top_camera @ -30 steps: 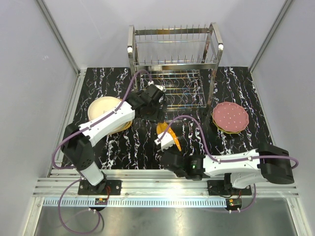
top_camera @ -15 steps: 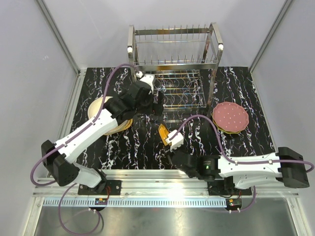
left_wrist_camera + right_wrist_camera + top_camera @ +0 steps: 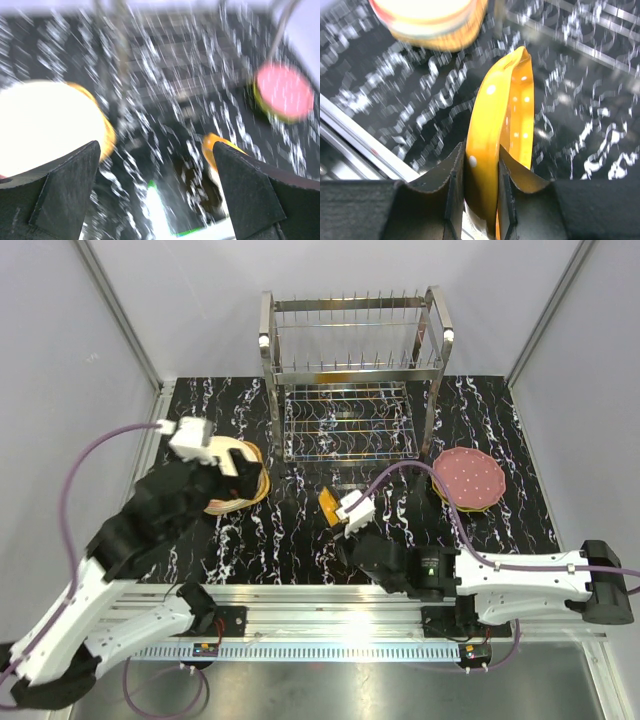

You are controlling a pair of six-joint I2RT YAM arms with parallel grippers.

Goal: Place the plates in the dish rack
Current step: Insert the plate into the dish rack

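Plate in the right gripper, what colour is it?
Orange plate with small white dots; clearest in the right wrist view.

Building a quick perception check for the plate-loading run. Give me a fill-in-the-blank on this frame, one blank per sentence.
1. The plate in the right gripper is coloured ____.
2. The left gripper has its jaws standing ____.
3. The dish rack holds ____ plates.
4. The stack on the right arm's side is topped by a ____ plate.
Missing words: orange; open; no; pink.

orange plate [image 3: 502, 125]: on edge, mid-table | cream stack [image 3: 45, 125]: left | pink stack [image 3: 468, 478]: right | dish rack [image 3: 350, 370]: upright, rear
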